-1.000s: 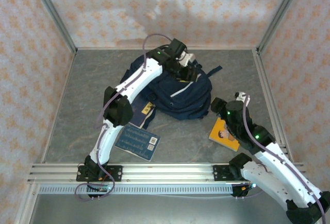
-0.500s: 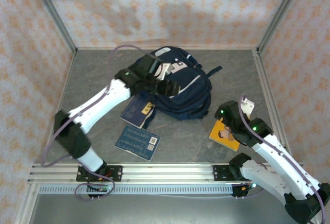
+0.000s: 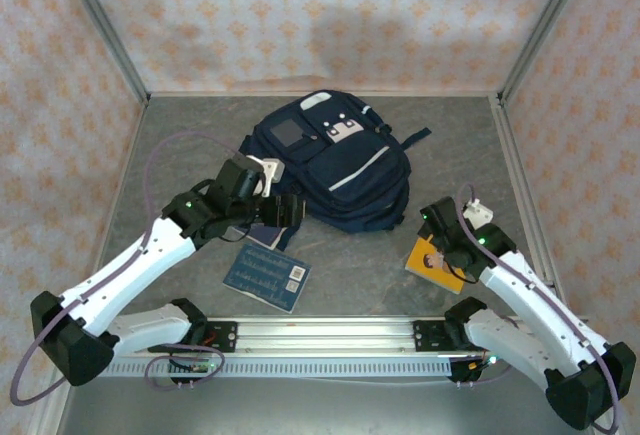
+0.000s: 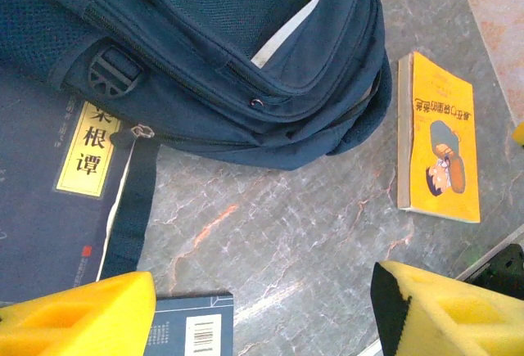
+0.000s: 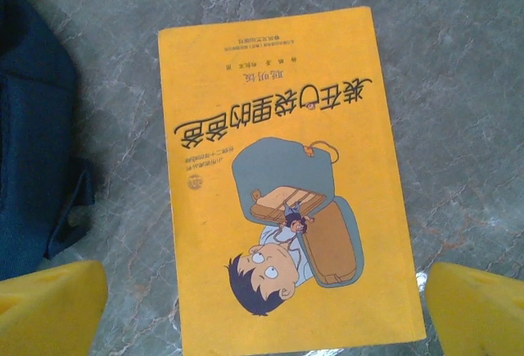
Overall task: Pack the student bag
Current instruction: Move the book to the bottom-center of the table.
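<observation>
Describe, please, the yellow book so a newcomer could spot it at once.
Find the large navy-blue fabric backpack mid-table. Right of it lies a paperback book. It alone is yellow, with a cartoon boy; the other books are dark blue.

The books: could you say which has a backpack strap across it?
The dark blue book with the yellow label; the yellow book and barcoded book lie clear.

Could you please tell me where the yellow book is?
In the top view the yellow book lies right of the student bag on the table, under the right hand.
</observation>
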You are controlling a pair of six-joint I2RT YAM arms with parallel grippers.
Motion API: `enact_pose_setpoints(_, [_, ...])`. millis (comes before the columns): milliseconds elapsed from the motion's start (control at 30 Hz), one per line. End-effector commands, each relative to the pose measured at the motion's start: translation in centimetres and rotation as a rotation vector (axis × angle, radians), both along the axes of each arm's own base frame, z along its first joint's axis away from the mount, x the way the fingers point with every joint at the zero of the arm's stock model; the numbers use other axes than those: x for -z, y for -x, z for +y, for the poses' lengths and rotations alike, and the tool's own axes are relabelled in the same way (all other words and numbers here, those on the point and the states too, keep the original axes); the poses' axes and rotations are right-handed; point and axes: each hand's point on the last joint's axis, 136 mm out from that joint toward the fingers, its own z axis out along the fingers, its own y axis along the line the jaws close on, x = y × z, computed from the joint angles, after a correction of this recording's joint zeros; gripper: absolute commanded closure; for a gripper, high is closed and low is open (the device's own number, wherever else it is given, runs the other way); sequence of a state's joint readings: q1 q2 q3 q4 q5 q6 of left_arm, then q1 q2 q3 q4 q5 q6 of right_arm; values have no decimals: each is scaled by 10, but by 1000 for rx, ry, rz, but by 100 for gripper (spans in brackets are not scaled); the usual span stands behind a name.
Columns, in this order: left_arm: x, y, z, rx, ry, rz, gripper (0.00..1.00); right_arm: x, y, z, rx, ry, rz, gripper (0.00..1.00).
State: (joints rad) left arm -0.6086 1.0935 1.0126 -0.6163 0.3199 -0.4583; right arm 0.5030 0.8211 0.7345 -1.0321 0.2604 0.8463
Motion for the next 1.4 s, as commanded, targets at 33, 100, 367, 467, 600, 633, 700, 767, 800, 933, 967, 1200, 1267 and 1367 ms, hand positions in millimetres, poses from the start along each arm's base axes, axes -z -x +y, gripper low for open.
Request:
enact_pose_setpoints(33, [0, -8, 0, -47, 30, -29, 29, 12, 8, 0, 11, -10, 47, 1])
enact_pose_setpoints(100, [1, -7, -2, -40, 38, -21, 29, 17, 9, 0, 14, -8, 64, 1])
enact_pose_setpoints(367, [7, -1, 0, -33, 50, -17, 29, 36, 6, 1, 5, 5, 108, 1])
enact_pose_setpoints(467, [10, 2, 1, -30, 45, -18, 29, 50, -1, 6, 3, -36, 134, 1])
enact_pose_setpoints(600, [15, 0, -2, -29, 52, -5, 29, 58, -8, -10, 81, -8, 166, 1])
enact_pose_setpoints(633, [17, -1, -6, -16, 58, 10, 29, 59, -10, -15, 115, -16, 173, 1])
enact_pose_setpoints(700, [23, -2, -17, 11, 80, 42, 29, 62, -19, -23, 166, -37, 154, 1])
enact_pose_setpoints(767, [29, -3, -29, 36, 94, 65, 29, 70, -34, -28, 199, -94, 125, 1])
enact_pose_setpoints(800, [30, -4, -34, 50, 97, 65, 29, 74, -41, -30, 207, -117, 117, 1])
enact_pose_setpoints(933, [37, -4, -60, 106, 75, 82, 29, 94, -62, -24, 197, -152, 202, 3])
enact_pose_setpoints(967, [38, -4, -67, 119, 72, 86, 29, 100, -63, -21, 195, -154, 249, 4])
enact_pose_setpoints(1200, [53, -8, -105, 175, 31, 120, 29, 123, -47, 5, 106, -127, 390, 9])
enact_pose_setpoints(1267, [56, -10, -117, 174, 43, 143, 30, 125, -41, 21, 62, -135, 409, 11])
enact_pose_setpoints(1367, [58, -14, -134, 193, 32, 152, 30, 124, -34, 39, 7, -137, 410, 13])
